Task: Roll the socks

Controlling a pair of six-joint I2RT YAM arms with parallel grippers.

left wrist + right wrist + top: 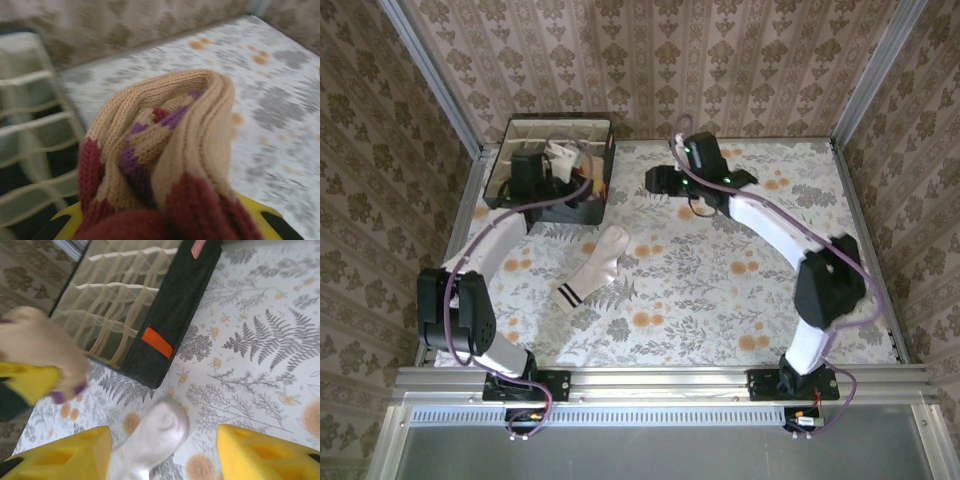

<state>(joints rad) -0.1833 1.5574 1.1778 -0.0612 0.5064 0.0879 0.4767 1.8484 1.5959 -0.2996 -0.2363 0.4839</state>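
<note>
The tan sock (170, 150), with maroon patches and purple stripes, is bunched between the yellow pads of my left gripper (165, 220), which is shut on it. From above, that gripper (552, 165) hangs over the dark box with the tan sock (563, 155) in it. The cream sock (595, 265) lies flat mid-table, dark cuff stripes toward the near left. My right gripper (165, 450) is open, its yellow fingers apart high over the table, behind and to the right of the cream sock's toe (155, 435) and not touching it. From above, the right gripper (658, 180) sits just right of the box.
A dark fabric box (560, 212) with cream dividers and an orange tag (157, 342) stands at the table's back left. The floral tablecloth (720, 290) covers the table. Wallpapered walls close in the back and sides.
</note>
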